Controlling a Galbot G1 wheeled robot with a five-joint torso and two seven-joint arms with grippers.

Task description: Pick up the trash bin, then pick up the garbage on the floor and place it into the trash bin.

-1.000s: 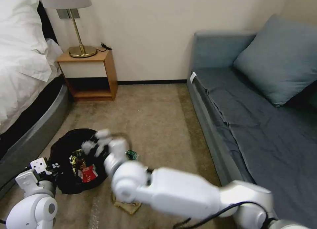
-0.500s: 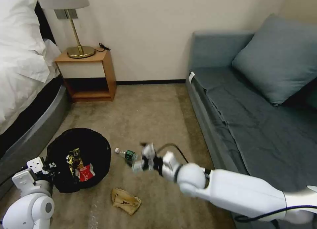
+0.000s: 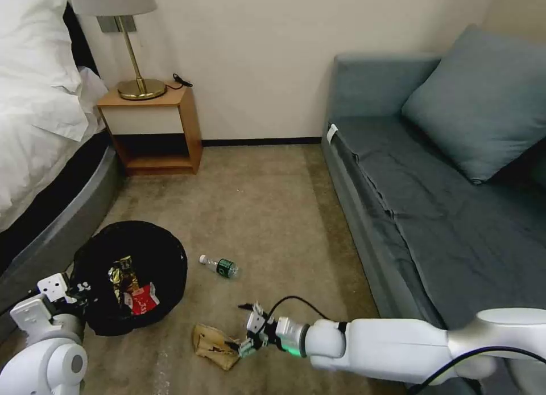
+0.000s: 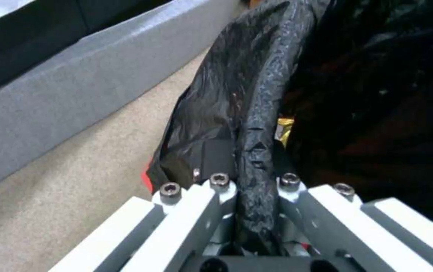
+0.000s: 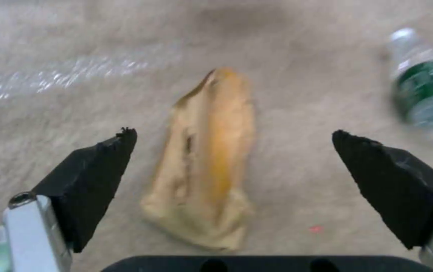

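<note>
Garbage count from my seat: one tan paper bag (image 5: 208,158) lies on the carpet between the spread-apart fingers of my right gripper (image 3: 250,333), one green-labelled bottle (image 3: 220,265) lies near it, and two pieces, a red-and-white packet (image 3: 142,300) and a yellow-black wrapper (image 3: 123,275), sit inside the trash bin (image 3: 165,252). My left gripper (image 4: 249,211) is clamped on the bin's bagged rim beside the bed (image 3: 34,122).

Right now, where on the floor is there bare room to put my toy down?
The widest bare carpet lies between the nightstand and the sofa, up to the wall. It is crowded nearer the robot: the trash bin held by the left gripper, the bottle, and the tan paper bag with the open right gripper beside it.
</note>
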